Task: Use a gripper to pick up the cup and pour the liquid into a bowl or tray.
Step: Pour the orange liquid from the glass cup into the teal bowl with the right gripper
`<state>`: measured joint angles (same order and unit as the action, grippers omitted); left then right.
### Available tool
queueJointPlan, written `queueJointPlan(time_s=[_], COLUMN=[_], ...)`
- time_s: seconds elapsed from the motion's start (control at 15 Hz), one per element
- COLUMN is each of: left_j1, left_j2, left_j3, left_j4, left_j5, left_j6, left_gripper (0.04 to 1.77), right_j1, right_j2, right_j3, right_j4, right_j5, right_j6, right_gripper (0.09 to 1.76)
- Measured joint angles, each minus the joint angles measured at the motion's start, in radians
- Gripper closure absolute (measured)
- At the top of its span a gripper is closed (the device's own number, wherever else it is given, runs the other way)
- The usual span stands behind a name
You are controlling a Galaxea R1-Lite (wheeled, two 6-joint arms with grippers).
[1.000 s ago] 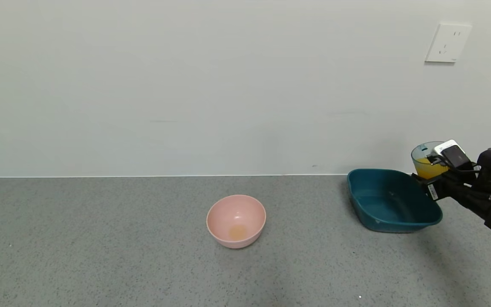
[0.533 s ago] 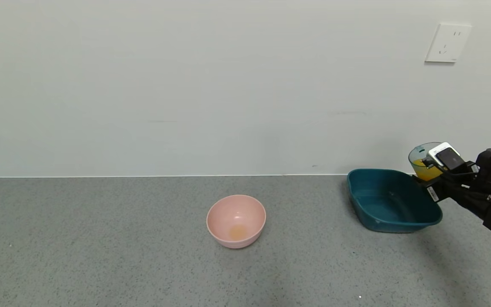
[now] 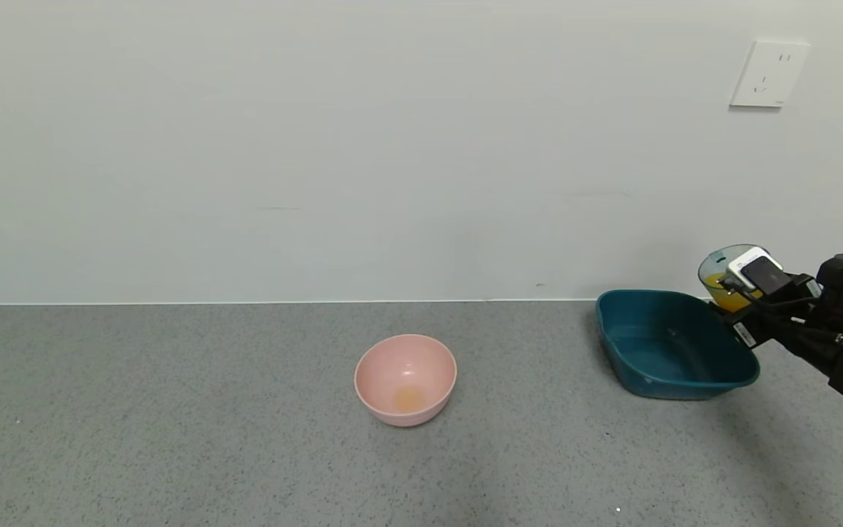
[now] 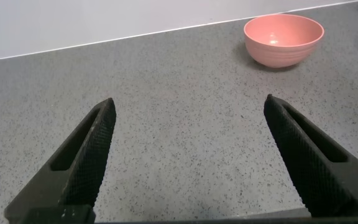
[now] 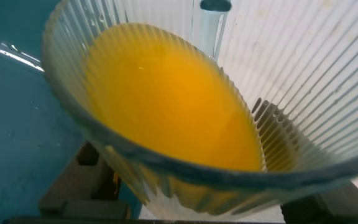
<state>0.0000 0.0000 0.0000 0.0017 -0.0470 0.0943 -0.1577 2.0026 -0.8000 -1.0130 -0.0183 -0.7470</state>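
My right gripper [image 3: 742,291] is shut on the ribbed blue-green cup [image 3: 720,269] and holds it tilted toward the dark teal tray [image 3: 674,344], just above the tray's far right rim. Orange-yellow liquid [image 3: 721,285] sits in the cup. In the right wrist view the cup [image 5: 303,99] fills the frame, the liquid [image 5: 173,93] leans toward its lower rim, and the teal tray [image 5: 17,143] lies beneath. No liquid shows in the tray. My left gripper [image 4: 188,118] is open and empty over bare grey table, out of the head view.
A round pink bowl [image 3: 405,379] with an orange trace at its bottom stands mid-table, also in the left wrist view [image 4: 283,40]. The white wall runs close behind the tray, with a socket plate [image 3: 768,73] above the right arm.
My right gripper has turned in place and tipped the cup further over. The liquid has run toward the cup's lower rim. Tray and bowl have not moved.
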Motion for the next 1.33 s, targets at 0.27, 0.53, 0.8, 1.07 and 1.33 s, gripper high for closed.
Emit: queueJointPlan(time_s=[0.27, 0.53, 0.8, 1.07, 1.33], left_j1=[0.0, 0.0, 0.0, 0.0, 0.0], left_j2=[0.0, 0.0, 0.0, 0.0, 0.0], left_j3=[0.0, 0.0, 0.0, 0.0, 0.0], left_j4=[0.0, 0.0, 0.0, 0.0, 0.0], left_j5=[0.0, 0.0, 0.0, 0.0, 0.0], left_j6=[0.0, 0.0, 0.0, 0.0, 0.0], left_gripper=[0.09, 0.09, 0.09, 0.09, 0.09], right_j1=[0.007, 0.008, 0.01, 0.013, 0.013], right_j2=[0.0, 0.0, 0.001, 0.005, 0.007], right_j3=[0.0, -0.006, -0.009, -0.01, -0.023], right_j4=[0.001, 0.002, 0.006, 0.006, 0.005], right_j5=[-0.004, -0.024, -0.05, -0.052, -0.07], right_j6=[-0.057, -0.117, -0.191, -0.259, -0.339], right_gripper=[0.48, 0.48, 0.48, 0.48, 0.48])
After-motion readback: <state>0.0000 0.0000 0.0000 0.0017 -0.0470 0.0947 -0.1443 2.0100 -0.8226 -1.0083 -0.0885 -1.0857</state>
